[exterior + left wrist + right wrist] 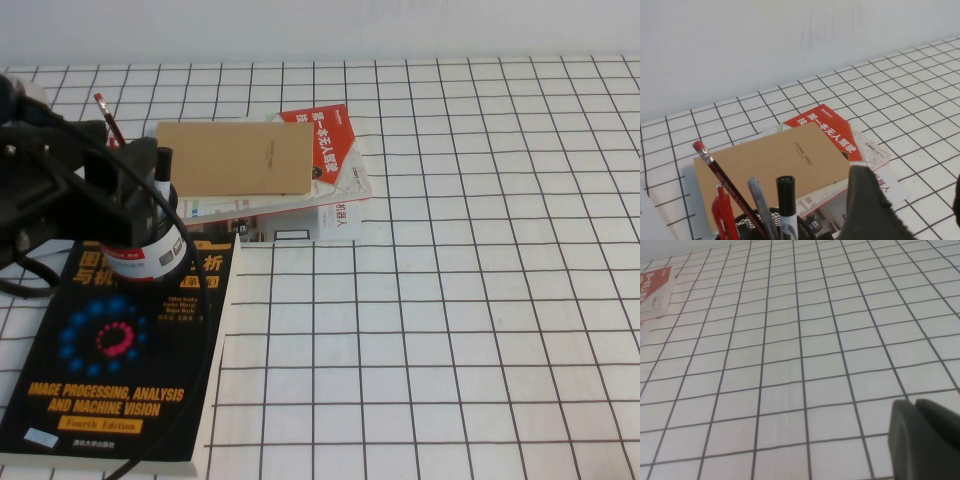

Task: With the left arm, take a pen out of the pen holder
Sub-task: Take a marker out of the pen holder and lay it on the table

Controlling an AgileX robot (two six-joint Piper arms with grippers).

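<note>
A white, black-gridded table surface [480, 300] spreads wide. Behind it rises a plain white wall [320, 30], apparently evenly lit.

A white table [480, 300] is crossed by a black grid. A black book [110, 380] is marked with a ring of blue and red dots and orange lettering. A plain brown notebook [235, 158] and a red-and-white book [335, 140] are shown. A black mesh pen holder [752, 231] is filled with a red-and-black pencil [722, 180], a red pen [725, 217], a grey pen [757, 195] and a black marker [786, 192]. The left gripper [912, 210] by the holder is black. The right gripper [917, 440] over the bare grid is dark grey.
</note>
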